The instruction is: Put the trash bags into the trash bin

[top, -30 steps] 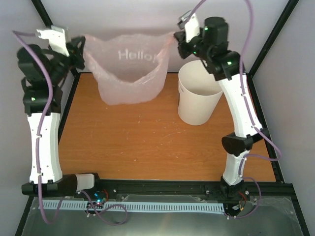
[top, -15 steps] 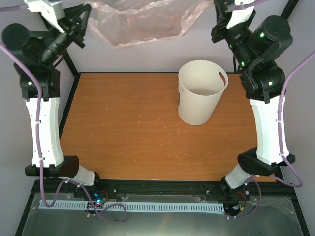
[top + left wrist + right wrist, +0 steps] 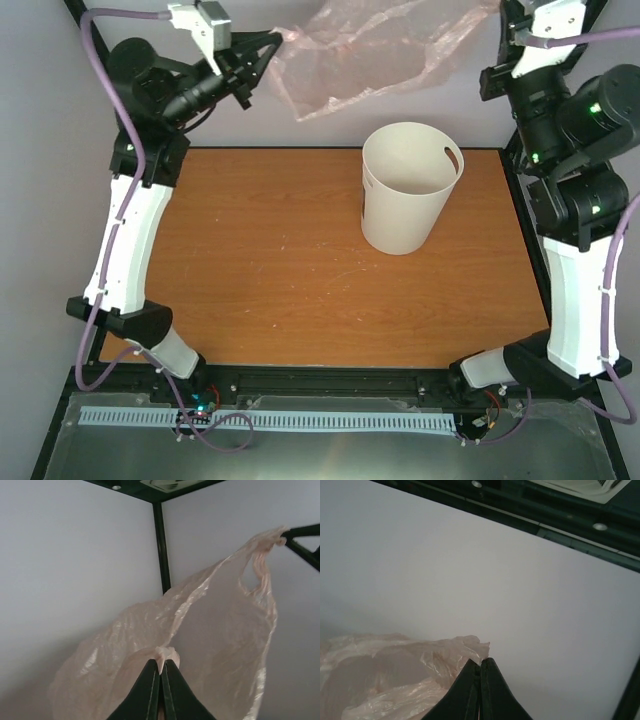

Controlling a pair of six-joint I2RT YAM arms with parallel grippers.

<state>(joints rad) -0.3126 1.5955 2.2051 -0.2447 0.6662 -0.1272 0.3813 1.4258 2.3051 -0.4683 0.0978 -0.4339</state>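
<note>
two pinches, left end effector [image 3: 161,664] and right end effector [image 3: 481,662] clamped on trash bag [image 3: 372,52], stretched left-right, trash bin [image 3: 404,216] upright

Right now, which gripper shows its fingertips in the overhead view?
The left gripper, shut on the bag up-left of the bin. The right gripper also pinches the bag, but its tips are cut off at that view's top edge.

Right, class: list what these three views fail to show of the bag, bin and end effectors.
Pink plastic bag, upper part: top view, cut by the upper frame edge.
Right end effector, its tips: top view, not distinguishable at that edge.
White trash bin: outside both wrist views.
Bag's lower part: both wrist views, cut by the bottom edges.
</note>
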